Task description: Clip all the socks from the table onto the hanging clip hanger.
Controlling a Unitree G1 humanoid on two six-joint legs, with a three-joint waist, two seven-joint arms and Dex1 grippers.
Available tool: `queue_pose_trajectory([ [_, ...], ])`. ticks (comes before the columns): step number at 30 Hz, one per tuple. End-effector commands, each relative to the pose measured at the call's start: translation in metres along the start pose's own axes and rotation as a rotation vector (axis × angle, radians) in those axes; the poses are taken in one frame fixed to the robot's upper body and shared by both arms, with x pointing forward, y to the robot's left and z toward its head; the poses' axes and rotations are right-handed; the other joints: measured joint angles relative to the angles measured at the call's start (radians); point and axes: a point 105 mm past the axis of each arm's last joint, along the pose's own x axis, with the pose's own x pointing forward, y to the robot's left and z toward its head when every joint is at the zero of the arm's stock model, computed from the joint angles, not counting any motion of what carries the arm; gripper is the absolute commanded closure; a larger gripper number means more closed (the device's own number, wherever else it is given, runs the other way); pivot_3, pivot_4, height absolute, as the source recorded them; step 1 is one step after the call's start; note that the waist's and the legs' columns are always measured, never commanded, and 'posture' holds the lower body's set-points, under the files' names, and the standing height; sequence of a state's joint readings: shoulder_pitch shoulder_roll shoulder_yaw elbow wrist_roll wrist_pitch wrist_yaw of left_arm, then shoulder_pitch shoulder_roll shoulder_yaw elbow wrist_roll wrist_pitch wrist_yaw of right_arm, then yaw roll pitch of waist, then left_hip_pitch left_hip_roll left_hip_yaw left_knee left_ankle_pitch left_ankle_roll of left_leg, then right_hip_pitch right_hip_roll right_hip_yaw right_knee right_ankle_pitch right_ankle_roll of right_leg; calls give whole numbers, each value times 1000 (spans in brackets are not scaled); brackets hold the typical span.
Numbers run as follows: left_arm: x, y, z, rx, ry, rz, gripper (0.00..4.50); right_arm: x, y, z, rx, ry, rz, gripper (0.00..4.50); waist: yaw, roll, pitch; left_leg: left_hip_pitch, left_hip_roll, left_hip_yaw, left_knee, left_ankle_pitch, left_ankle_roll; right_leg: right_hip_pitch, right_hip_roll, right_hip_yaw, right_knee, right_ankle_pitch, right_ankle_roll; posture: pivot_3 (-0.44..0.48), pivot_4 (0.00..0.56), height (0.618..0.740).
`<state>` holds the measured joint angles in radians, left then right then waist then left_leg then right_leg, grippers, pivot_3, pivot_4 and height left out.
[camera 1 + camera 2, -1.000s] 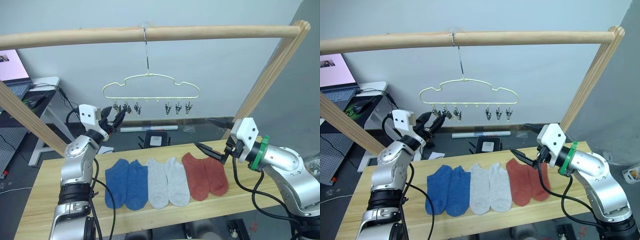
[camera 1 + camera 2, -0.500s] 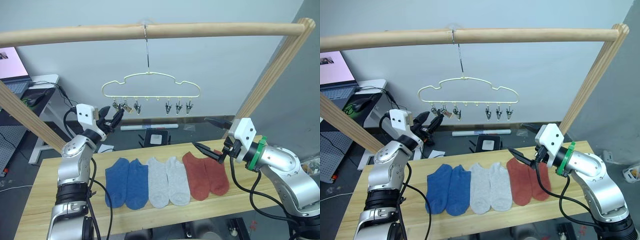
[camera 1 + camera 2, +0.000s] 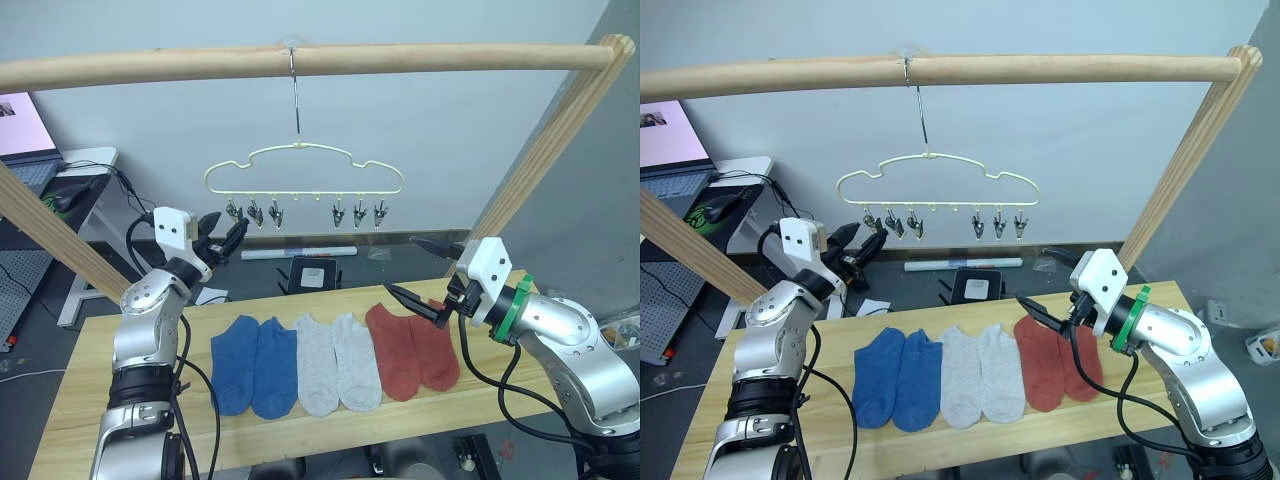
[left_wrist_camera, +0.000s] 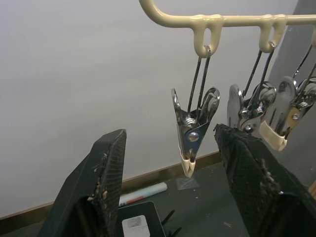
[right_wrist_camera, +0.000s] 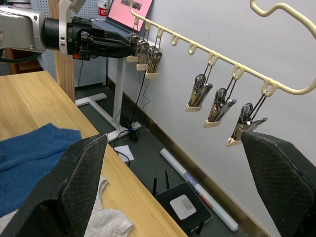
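On the tabletop [image 3: 90,400], nearest the robot, all six socks lie flat in a touching row: the two blue socks [image 3: 250,365] at the left, the two grey socks [image 3: 336,362] in the middle, the two rust red socks [image 3: 410,348] at the right. None is clipped yet, so the task looks to be at its start.

Just beyond the row's right end, the right hand [image 3: 428,278] hovers above the red pair with its fingers spread wide, empty and touching nothing. Judged from here, a careless descent could pinch both red socks together, since they lie edge against edge, or drag the neighbouring grey one out of the row.

Farther back and to the left, the left hand [image 3: 226,232] is raised beside the clip hanger [image 3: 300,170], which hangs by its long hook from the wooden pole [image 3: 300,62]. In the left wrist view its fingers [image 4: 101,182] stand wide apart either side of the leftmost clip [image 4: 193,129], not touching it and holding nothing. The likely risk is that closing off-centre would only nudge the clip, setting the lightly hung hanger swinging and making every later clipping harder.
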<state>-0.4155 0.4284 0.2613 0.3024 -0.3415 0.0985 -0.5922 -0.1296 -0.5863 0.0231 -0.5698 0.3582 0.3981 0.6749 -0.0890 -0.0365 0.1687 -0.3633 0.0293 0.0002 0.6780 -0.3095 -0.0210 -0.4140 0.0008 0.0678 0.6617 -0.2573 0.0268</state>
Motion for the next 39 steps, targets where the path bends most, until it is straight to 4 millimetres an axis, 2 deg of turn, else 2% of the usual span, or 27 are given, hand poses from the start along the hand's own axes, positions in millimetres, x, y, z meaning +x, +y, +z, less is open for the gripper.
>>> queue_pose_trajectory([
  [1,7,3,18,23,-51,14,1468,-1,1,13,-46,-45,-3,0,0,0,0,0,0,0,0,0,0,0,0,0,0,0,0,-176,161,740],
  [5,9,7,22,19,-55,32,1468,-1,1,13,-47,-45,-5,0,-1,0,0,0,0,1,0,0,0,0,0,-1,0,0,0,-176,160,740],
  [22,16,0,31,12,-67,0,1468,1,2,12,-41,-50,-10,0,-1,0,0,0,0,0,0,0,0,0,0,-1,0,0,0,-178,159,740],
  [25,16,-1,32,12,-70,-1,2029,1,2,12,-41,-49,-11,0,-1,0,0,0,0,0,0,0,0,0,0,-1,0,0,0,-179,159,740],
  [30,16,-2,33,13,-76,-6,3508,0,2,11,-43,-47,-12,0,-1,0,0,0,0,0,0,0,0,0,0,-1,0,0,0,-179,158,740],
  [32,16,-2,33,13,-78,-8,3930,0,2,11,-43,-47,-11,0,-1,0,0,0,0,0,0,0,0,0,0,-1,0,0,0,-179,158,740],
  [35,16,-3,33,13,-78,-13,4185,1,2,11,-44,-47,-12,0,-1,0,0,0,0,1,0,0,0,0,0,-1,0,0,0,-179,158,740],
  [39,14,-6,33,18,-75,-36,4186,1,3,11,-43,-45,-14,0,-2,0,0,0,0,1,0,0,0,0,0,-1,0,0,0,-179,158,740],
])
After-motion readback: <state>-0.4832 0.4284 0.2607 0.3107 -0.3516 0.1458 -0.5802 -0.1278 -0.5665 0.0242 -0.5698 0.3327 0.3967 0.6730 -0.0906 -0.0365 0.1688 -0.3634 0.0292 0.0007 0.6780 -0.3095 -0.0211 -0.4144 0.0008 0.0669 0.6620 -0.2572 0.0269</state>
